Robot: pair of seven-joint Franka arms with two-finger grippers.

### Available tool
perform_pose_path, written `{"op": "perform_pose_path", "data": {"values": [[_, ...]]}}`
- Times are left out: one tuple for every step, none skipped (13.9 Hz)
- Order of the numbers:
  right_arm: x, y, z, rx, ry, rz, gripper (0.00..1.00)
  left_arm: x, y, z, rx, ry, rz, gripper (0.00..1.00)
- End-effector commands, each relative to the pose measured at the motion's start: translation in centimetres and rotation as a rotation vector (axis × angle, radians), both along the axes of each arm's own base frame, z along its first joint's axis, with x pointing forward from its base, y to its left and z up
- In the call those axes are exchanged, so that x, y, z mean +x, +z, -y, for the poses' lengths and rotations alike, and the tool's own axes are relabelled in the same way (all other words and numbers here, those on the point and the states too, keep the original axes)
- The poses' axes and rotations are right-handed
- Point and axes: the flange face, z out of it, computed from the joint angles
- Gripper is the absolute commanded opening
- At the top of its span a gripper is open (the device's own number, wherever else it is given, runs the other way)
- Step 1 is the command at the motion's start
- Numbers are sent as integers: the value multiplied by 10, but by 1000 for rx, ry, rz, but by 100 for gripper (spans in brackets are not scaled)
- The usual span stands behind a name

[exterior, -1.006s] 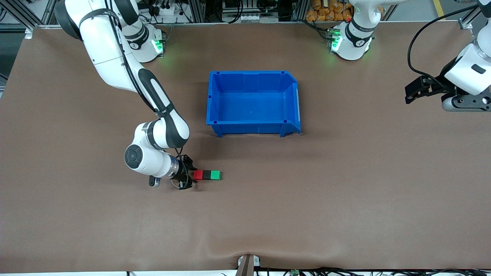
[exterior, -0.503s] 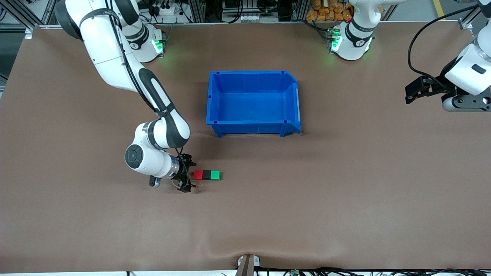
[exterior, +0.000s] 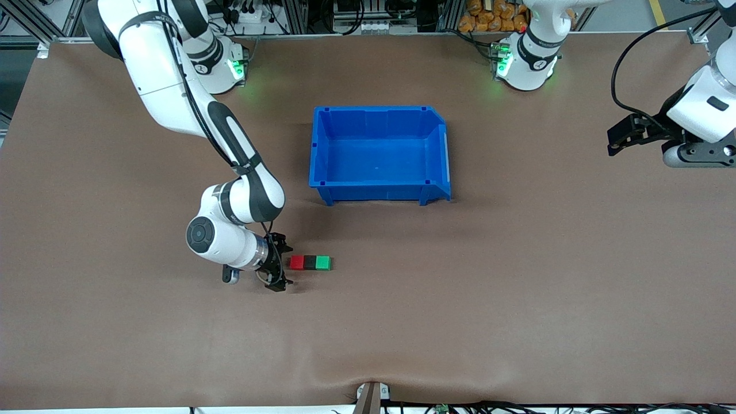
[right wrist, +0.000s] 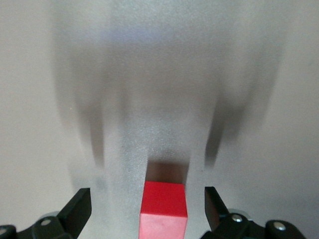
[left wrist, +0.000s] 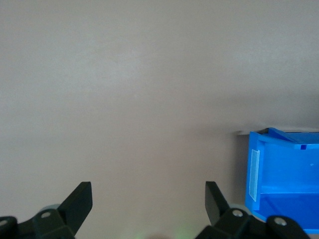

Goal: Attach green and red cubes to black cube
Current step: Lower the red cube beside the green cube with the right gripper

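Three cubes in a touching row on the brown desk, lower left of centre in the front view: red cube, black cube in the middle, green cube. Right end effector just beside the red cube at the row's end, fingers spread wide, holding nothing. Blue bin above the row, mid-frame. Left end effector at the right edge, waiting above the desk, fingers wide too, nothing held.
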Motion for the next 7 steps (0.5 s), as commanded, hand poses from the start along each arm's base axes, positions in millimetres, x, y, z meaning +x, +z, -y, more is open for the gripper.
{"op": "perform_pose_path", "data": {"values": [[1,6,-2,-17,21,-19,100,-7,3,-1,-15,9,1,100],[3,10,-1,-13,24,-30,100,-7,3,-1,-15,9,1,100],[4,14,-2,-12,34,-51,100,-7,3,-1,-15,9,1,100],[8,19,3,-8,35,-61,100,-6,2,-1,-15,9,0,100],[12,24,8,-1,27,-69,100,-6,2,-1,-15,9,0,100],[15,29,10,2,26,-77,100,-7,3,-1,-15,9,1,100],[16,31,12,3,26,-84,100,-6,2,-1,-15,9,0,100]]}}
